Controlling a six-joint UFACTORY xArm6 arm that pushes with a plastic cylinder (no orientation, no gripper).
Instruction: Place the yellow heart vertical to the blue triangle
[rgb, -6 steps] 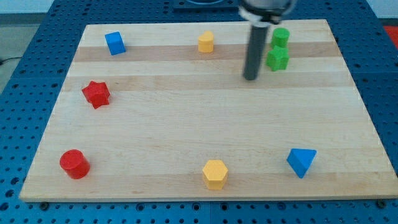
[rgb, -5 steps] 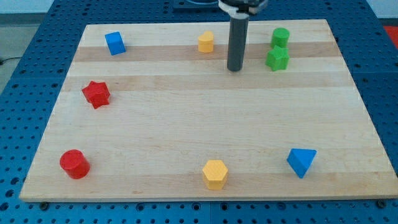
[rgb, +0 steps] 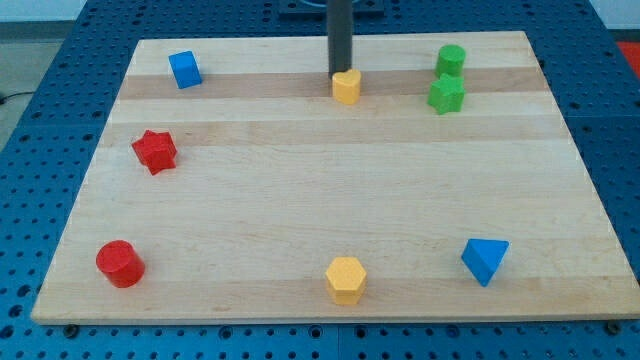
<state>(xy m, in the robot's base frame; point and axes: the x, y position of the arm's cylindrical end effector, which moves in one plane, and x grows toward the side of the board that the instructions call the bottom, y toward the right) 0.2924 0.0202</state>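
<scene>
My tip stood at the upper edge of the yellow heart, touching it from about 11 o'clock, near the tabletop's top middle. There was no claw to report (only a straight dark rod). The blue triangle lay well apart, toward 5 o'clock from the heart. A yellow hexagon sat at 6 o'clock, near the bottom edge.
</scene>
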